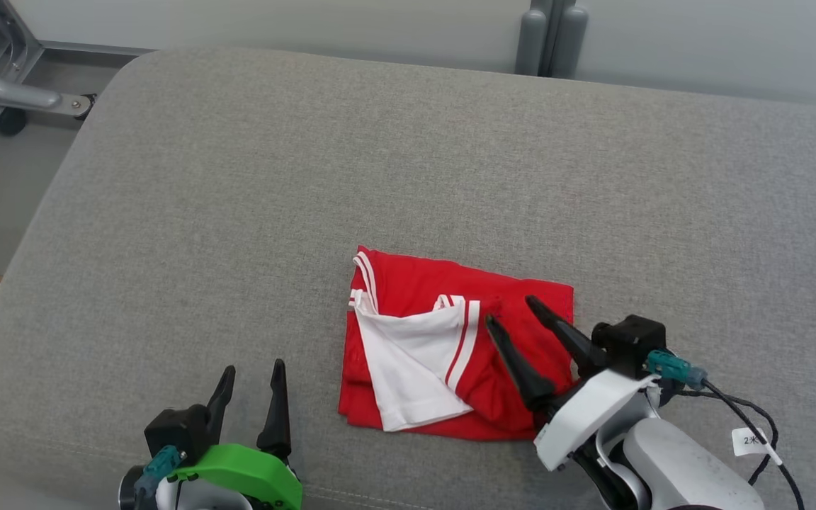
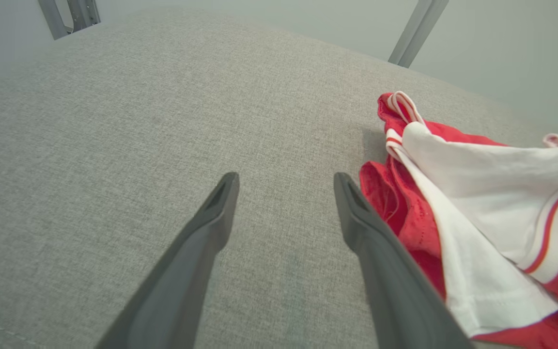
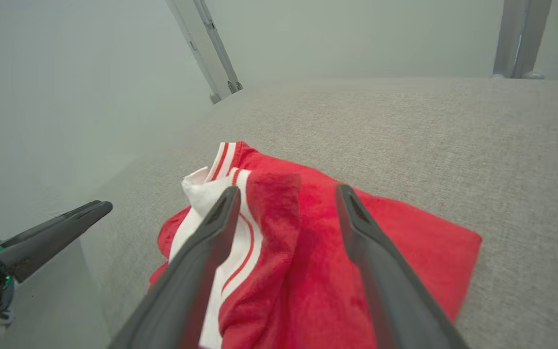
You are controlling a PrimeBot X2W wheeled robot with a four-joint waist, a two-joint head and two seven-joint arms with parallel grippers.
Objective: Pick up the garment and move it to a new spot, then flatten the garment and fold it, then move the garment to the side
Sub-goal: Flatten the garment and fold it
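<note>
Overlapping the garment [image 1: 408, 283], right gripper [image 1: 509, 310] spread, left gripper [image 1: 253, 366] cropped below

Head cam high, downward; wrist cams low, close, shared garment [image 1: 408, 283].

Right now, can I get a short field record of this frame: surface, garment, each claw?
surface: grey cushion
garment: red with a white panel and stripes, folded into a rough rectangle, lying near the cushion's front edge
left claw: open, empty, over bare cushion left of the garment
right claw: open, empty, fingers over the garment's right part; contact with the cloth cannot be told
</note>
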